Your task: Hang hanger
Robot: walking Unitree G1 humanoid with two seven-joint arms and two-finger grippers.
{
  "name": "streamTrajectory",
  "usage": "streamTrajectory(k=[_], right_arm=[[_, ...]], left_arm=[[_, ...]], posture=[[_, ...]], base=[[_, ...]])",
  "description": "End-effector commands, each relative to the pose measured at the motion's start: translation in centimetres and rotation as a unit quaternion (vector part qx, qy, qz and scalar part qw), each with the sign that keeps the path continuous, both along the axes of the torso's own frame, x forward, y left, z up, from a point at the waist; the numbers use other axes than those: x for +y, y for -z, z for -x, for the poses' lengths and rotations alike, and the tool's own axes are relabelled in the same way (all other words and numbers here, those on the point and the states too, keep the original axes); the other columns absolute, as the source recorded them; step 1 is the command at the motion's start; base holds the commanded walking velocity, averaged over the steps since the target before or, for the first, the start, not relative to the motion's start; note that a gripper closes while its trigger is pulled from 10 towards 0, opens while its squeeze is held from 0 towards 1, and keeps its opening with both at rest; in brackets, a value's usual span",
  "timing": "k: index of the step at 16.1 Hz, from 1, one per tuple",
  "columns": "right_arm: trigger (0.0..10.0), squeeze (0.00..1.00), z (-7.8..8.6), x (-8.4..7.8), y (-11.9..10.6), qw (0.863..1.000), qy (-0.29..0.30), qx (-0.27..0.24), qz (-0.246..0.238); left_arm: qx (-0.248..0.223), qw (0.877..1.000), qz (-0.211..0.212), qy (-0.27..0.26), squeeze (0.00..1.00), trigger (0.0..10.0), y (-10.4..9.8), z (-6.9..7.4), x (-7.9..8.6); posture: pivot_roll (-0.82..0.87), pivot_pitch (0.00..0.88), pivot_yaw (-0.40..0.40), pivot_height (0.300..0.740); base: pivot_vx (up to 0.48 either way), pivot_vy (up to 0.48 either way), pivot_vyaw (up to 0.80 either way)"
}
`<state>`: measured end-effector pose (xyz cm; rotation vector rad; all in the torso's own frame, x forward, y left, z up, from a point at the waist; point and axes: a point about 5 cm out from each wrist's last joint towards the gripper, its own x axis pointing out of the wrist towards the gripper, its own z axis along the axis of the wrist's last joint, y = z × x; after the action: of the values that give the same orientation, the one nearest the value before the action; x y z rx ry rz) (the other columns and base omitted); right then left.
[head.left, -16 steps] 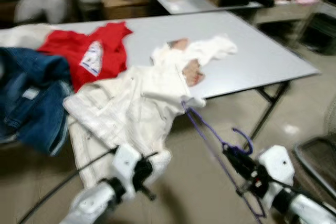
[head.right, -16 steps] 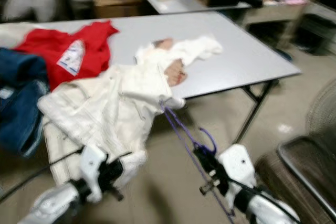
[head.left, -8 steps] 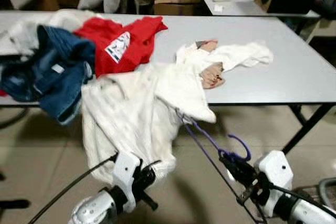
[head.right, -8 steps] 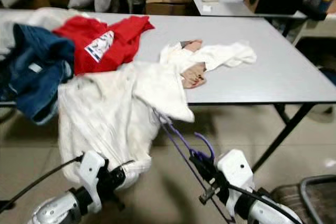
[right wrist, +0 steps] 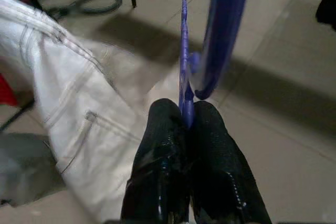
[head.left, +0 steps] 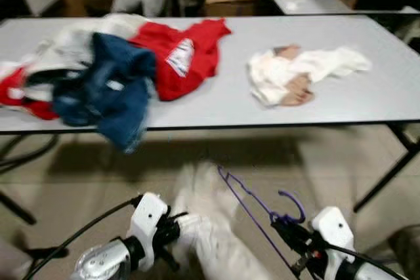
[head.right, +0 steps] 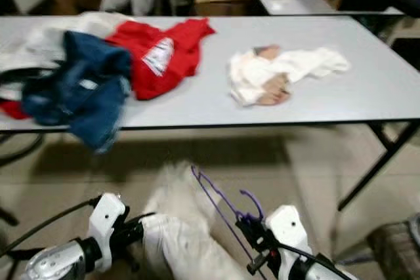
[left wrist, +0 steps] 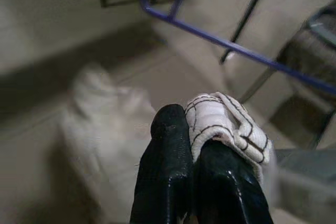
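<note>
The white jacket (head.left: 210,227) is smeared by motion blur in the head views, and its lower part is cut off by the frame edge. A fold of its stitched, seamed cloth is pinched between the closed fingers of the left gripper (left wrist: 202,129), and the rest hangs beyond the fingertips as a pale blur. The hanger (head.right: 220,202), thin purple wire with a curled hook, is clamped near its hook between the pressed-together fingers of the right gripper (right wrist: 184,111). From there its long bar runs up and away from the jaws toward the jacket, but its far end is clear of the blurred cloth. Beyond both grippers a flat grey table (head.left: 223,100) is seen, with its right legs partly cut off. On it lie a crumpled red shirt (head.left: 187,54), blue denim (head.left: 108,90) drooping over the near edge, and a bunched white garment (head.left: 295,73). Tiled floor (head.left: 85,181) is seen below.
</note>
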<state>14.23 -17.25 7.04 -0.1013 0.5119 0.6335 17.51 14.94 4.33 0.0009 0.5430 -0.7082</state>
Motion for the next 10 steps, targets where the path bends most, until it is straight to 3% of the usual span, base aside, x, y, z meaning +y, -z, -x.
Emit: streamTrajectory(k=[1,2,6,9,10], right_arm=[[10.0,0.00,-0.2,-0.3,1.3,1.000,0.010,0.021,0.021],[10.0,0.00,-0.7,-0.3,2.4,0.999,0.027,0.026,0.027],[10.0,0.00,-3.8,-0.3,6.8,0.991,0.118,0.053,0.017],[10.0,0.00,-5.6,-2.1,9.2,0.973,0.220,0.071,0.013],[10.0,0.00,-5.8,-2.4,9.4,0.971,0.228,0.070,0.019]], left_arm=[[-0.014,1.000,-0.013,-0.022,0.00,10.0,0.4,-1.0,0.4],[0.000,0.998,-0.042,-0.044,0.00,10.0,1.5,-1.7,0.9],[0.029,0.993,-0.056,-0.097,0.00,10.0,4.1,-3.8,2.9],[0.052,0.991,-0.080,-0.090,0.00,10.0,6.7,-4.1,2.5],[0.052,0.991,-0.079,-0.091,0.00,10.0,6.7,-4.3,2.3]], posture=[[-0.01,0.000,0.010,0.740],[0.00,0.000,0.003,0.740],[-0.01,0.000,0.023,0.740],[-0.04,0.000,0.023,0.740],[-0.04,0.000,0.023,0.740]], base=[[0.000,0.000,0.00],[0.000,0.000,0.00],[0.000,0.000,0.00],[0.000,0.000,0.00],[0.000,0.000,0.00]])
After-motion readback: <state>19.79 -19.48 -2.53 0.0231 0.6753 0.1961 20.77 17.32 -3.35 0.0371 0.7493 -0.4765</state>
